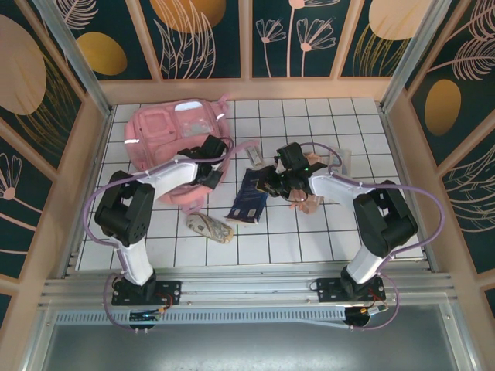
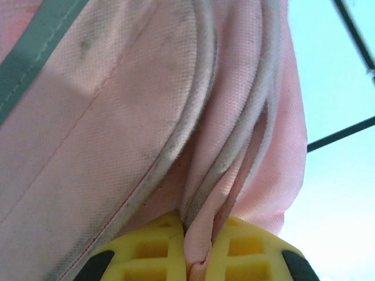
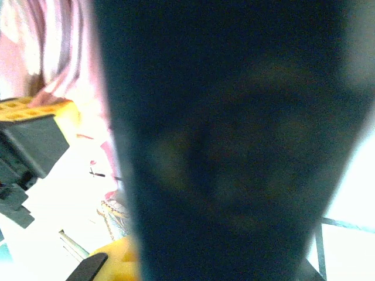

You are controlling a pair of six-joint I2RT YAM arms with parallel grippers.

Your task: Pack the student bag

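My left pincer (image 2: 198,249) pinches the large pink fabric backpack's (image 2: 117,117) rim, left of my right pincer (image 1: 268,184) gripping a dark-blue flat packet (image 1: 249,201).

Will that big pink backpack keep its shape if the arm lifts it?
Probably not: the student bag creases where the left gripper pinches it, so it looks floppy. It lies slumped flat, so it is likely light.

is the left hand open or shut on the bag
Shut on the student bag: the left hand pinches a fold of pink fabric between its yellow fingers.
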